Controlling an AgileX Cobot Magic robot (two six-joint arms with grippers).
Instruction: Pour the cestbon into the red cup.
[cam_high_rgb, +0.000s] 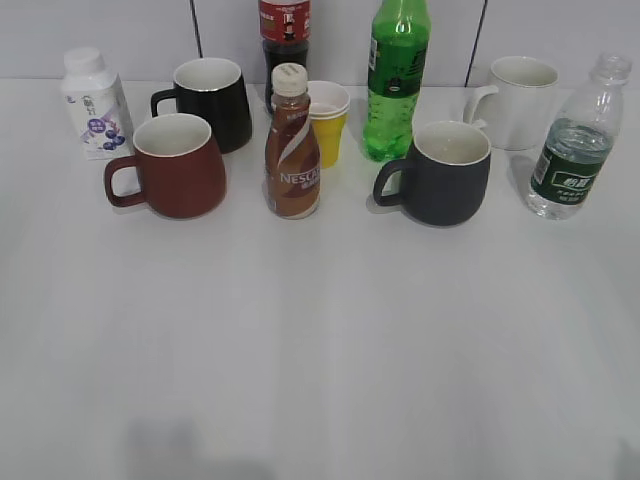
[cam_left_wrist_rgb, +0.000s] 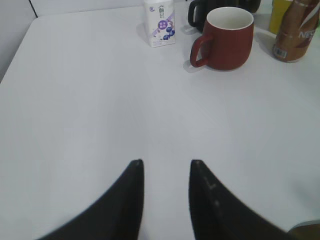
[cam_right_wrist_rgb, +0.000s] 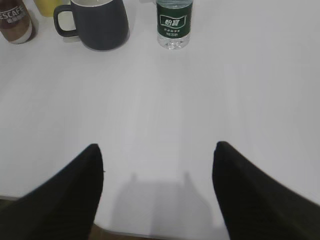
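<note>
The cestbon (cam_high_rgb: 577, 147), a clear ribbed bottle with a dark green label, stands upright at the far right of the table; it also shows in the right wrist view (cam_right_wrist_rgb: 173, 24). The red cup (cam_high_rgb: 175, 167) stands upright at the left, handle to the left, and shows in the left wrist view (cam_left_wrist_rgb: 227, 38). My left gripper (cam_left_wrist_rgb: 166, 162) is open and empty over bare table, well short of the red cup. My right gripper (cam_right_wrist_rgb: 157, 146) is wide open and empty near the table's front edge, well short of the cestbon. Neither gripper shows in the exterior view.
A Nescafe bottle (cam_high_rgb: 292, 146), a black mug (cam_high_rgb: 212, 101), yellow cups (cam_high_rgb: 328, 122), a green soda bottle (cam_high_rgb: 396, 82), a dark grey mug (cam_high_rgb: 442, 173), a white mug (cam_high_rgb: 520, 101) and a small milk bottle (cam_high_rgb: 95, 104) stand along the back. A cola bottle (cam_high_rgb: 284, 30) stands behind.
</note>
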